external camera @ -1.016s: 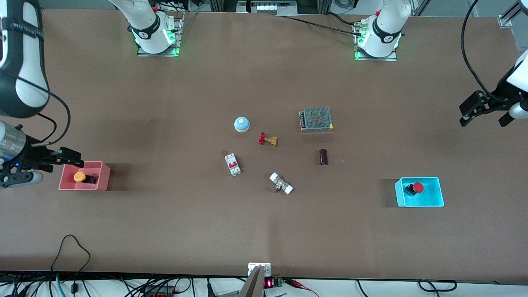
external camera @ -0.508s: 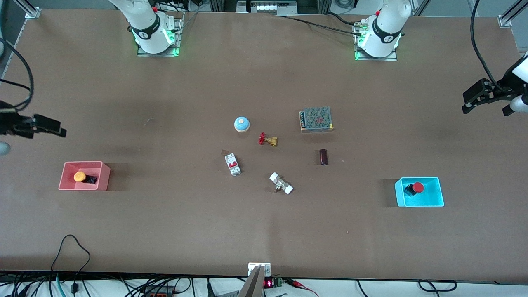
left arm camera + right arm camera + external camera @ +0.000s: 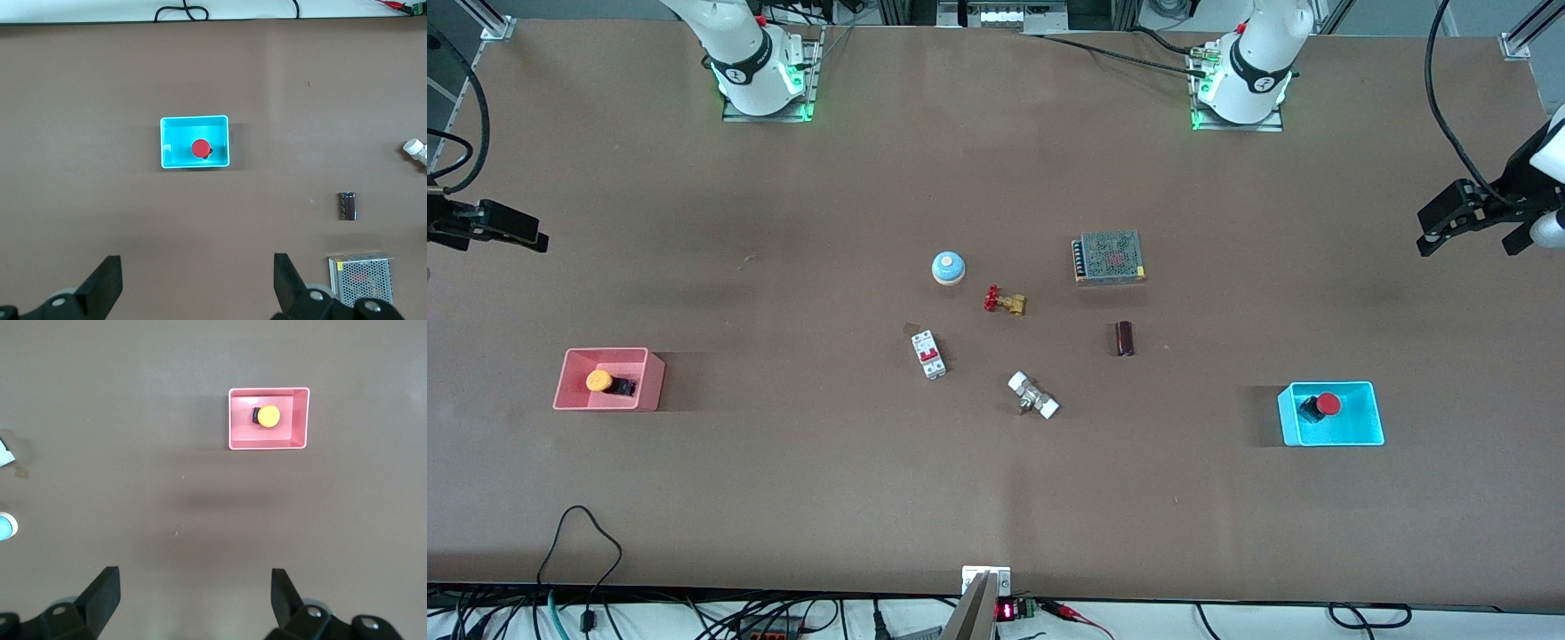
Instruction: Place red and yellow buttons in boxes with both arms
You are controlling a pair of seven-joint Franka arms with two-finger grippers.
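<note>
The orange-yellow button [image 3: 599,380] lies in the pink-red bin [image 3: 651,384] toward the right arm's end of the table. The red button [image 3: 1328,404] lies in the cyan bin [image 3: 1356,428] toward the left arm's end. My right gripper [image 3: 500,233] is open and empty, up in the air at the table's edge, apart from the pink-red bin. My left gripper [image 3: 1469,245] is open and empty, high over the table's other end. The right wrist view shows the open gripper [image 3: 194,573], the pink-red bin [image 3: 298,423] and the yellow button [image 3: 269,415]. The left wrist view shows the open gripper [image 3: 197,260], the cyan bin [image 3: 175,143] and the red button [image 3: 200,148].
Mid-table lie a light-blue dome [image 3: 949,267], a brass valve with a red handwheel [image 3: 1004,300], a white circuit breaker [image 3: 928,354], a white-ended fitting [image 3: 1033,396], a dark cylinder [image 3: 1125,339] and a meshed power supply [image 3: 1109,256].
My right gripper has drawn up and away from the pink-red bin, leaving the yellow button in it. My left gripper has shifted only slightly.
</note>
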